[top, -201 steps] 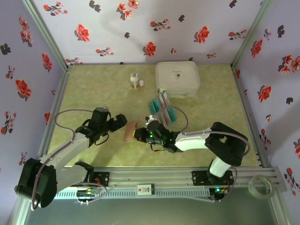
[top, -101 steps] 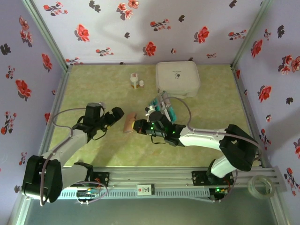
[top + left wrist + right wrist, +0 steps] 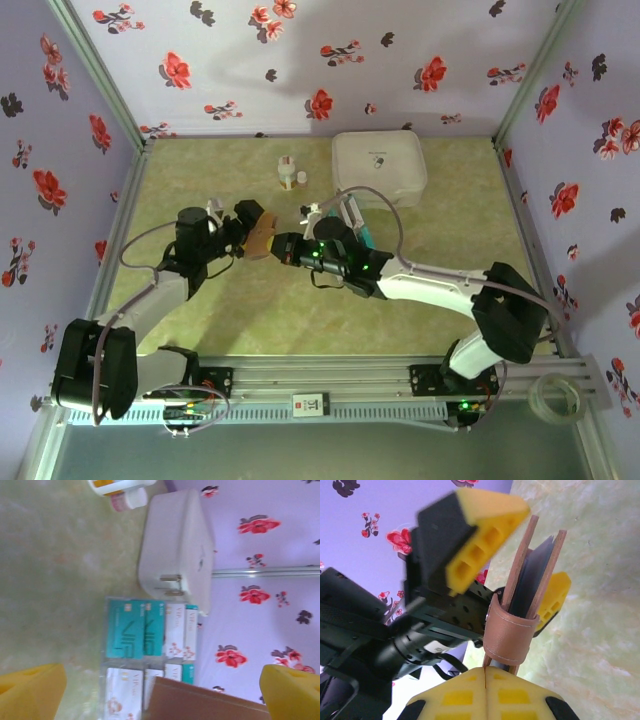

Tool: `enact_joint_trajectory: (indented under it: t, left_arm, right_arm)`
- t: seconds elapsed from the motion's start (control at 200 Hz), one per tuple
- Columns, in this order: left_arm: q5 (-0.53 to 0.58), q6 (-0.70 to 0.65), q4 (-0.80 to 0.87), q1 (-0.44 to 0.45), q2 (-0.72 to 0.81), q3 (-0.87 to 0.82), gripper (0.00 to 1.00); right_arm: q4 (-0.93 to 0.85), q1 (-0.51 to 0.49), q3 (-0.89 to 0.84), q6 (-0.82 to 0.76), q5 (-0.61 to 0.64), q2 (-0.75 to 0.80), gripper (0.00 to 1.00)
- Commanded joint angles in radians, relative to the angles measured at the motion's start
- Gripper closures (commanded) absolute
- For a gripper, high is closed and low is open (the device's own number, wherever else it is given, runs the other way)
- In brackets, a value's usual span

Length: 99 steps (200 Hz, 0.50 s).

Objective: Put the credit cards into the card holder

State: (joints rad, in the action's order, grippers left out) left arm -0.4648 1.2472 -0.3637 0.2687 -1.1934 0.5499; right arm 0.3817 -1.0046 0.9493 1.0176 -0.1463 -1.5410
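Observation:
My right gripper (image 3: 485, 687) is shut on the lower edge of the tan card holder (image 3: 517, 625), which it holds upright and off the table, slightly spread, with its grey-blue inside showing. The same holder (image 3: 262, 238) is between the two arms in the top view. My left gripper (image 3: 250, 226) is open, with one yellow finger (image 3: 485, 535) on each side of the holder, not pressing it. The holder's brown edge (image 3: 210, 702) lies between the left fingertips (image 3: 30, 690). The credit cards (image 3: 145, 630), teal and white, lie in rows on the table beyond it, partly hidden behind my right arm (image 3: 352, 222).
A big white square box (image 3: 378, 168) stands at the back right, just behind the cards. Two small bottles (image 3: 288, 172) stand left of it. Flowered walls enclose the green table (image 3: 200, 180) on three sides.
The right gripper has carried the card holder up and toward the back left. The left gripper moved back and right to meet it, and its open fingers now straddle the holder.

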Motion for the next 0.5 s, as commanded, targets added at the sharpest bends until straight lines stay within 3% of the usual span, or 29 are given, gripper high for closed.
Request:
enact_joint_trajectory:
  t: [0.0,0.49]
  left_arm:
    - [-0.031,0.084,-0.142,-0.007,0.011,-0.007,0.01]
    - [-0.037,0.104,-0.216,-0.011,0.015,-0.045,0.32]
  right_arm:
    - [0.064,0.012,0.008,0.011,-0.016,-0.038,1.0]
    - [0.136,0.048,-0.073,0.044,-0.011,-0.047,1.0]
